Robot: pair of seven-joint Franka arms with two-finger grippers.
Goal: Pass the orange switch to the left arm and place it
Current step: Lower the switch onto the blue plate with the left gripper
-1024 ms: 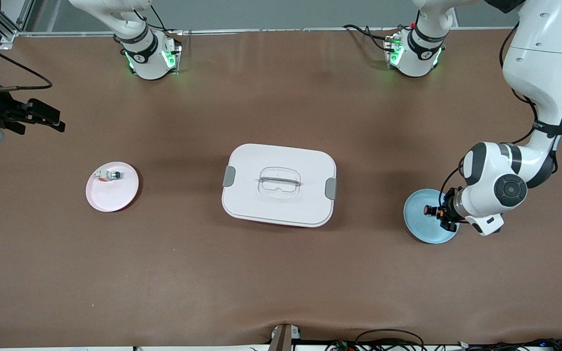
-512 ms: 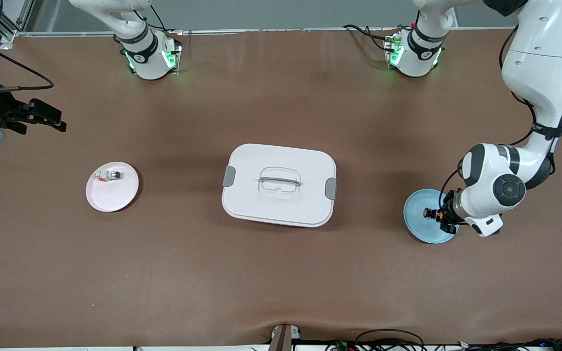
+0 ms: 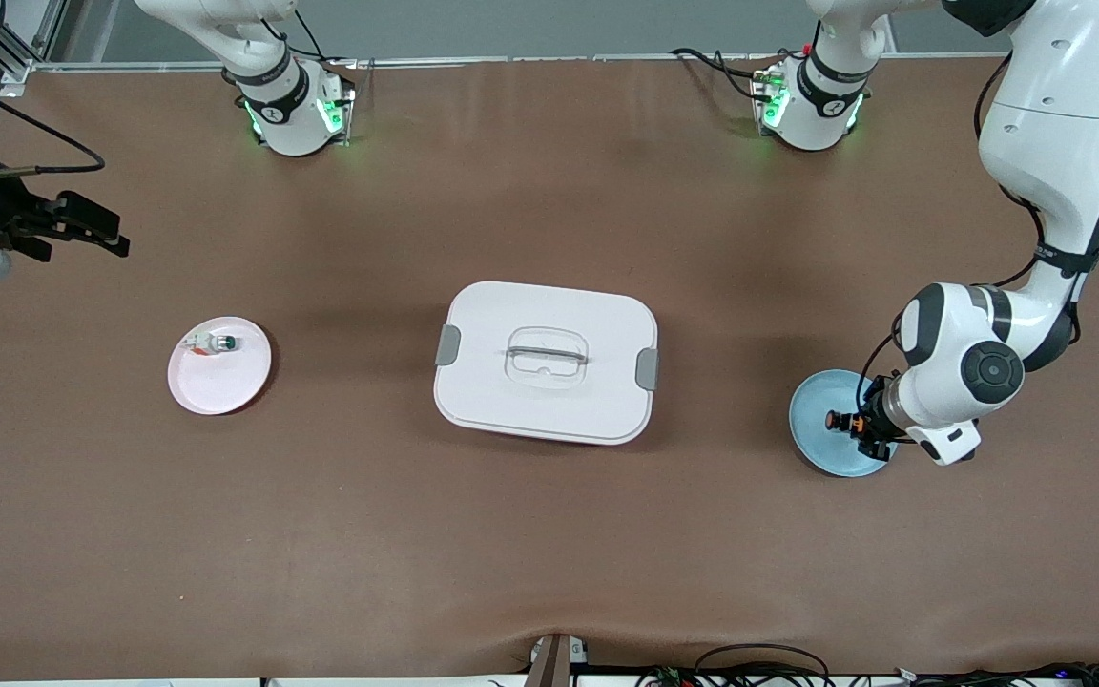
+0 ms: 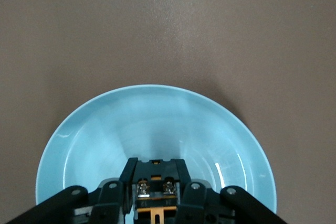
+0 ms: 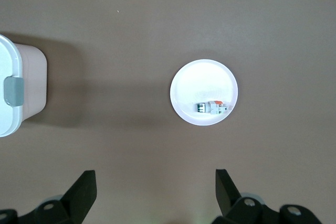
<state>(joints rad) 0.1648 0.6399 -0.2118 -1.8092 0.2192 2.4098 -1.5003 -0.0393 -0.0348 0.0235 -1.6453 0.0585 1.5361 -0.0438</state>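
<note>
My left gripper (image 3: 858, 422) is shut on the orange switch (image 3: 836, 420), a small black part with an orange cap, low over the blue plate (image 3: 821, 448) at the left arm's end of the table. In the left wrist view the switch (image 4: 155, 195) sits clamped between the black fingers (image 4: 123, 187), with the plate (image 4: 157, 119) just under them. The white box (image 3: 546, 363) stands mid-table between the two plates. My right gripper (image 3: 101, 234) hangs open and empty over the right arm's end of the table; in its own view the right gripper (image 5: 155, 190) shows widely spread fingers.
A pink plate (image 3: 225, 386) holding a small white part with a green cap (image 3: 214, 343) lies at the right arm's end. The right wrist view shows that plate (image 5: 202, 74), the part (image 5: 212, 107) and one end of the box (image 5: 21, 93).
The left arm has shifted slightly, carrying the switch a little lower over the blue plate. The right arm has not moved.
</note>
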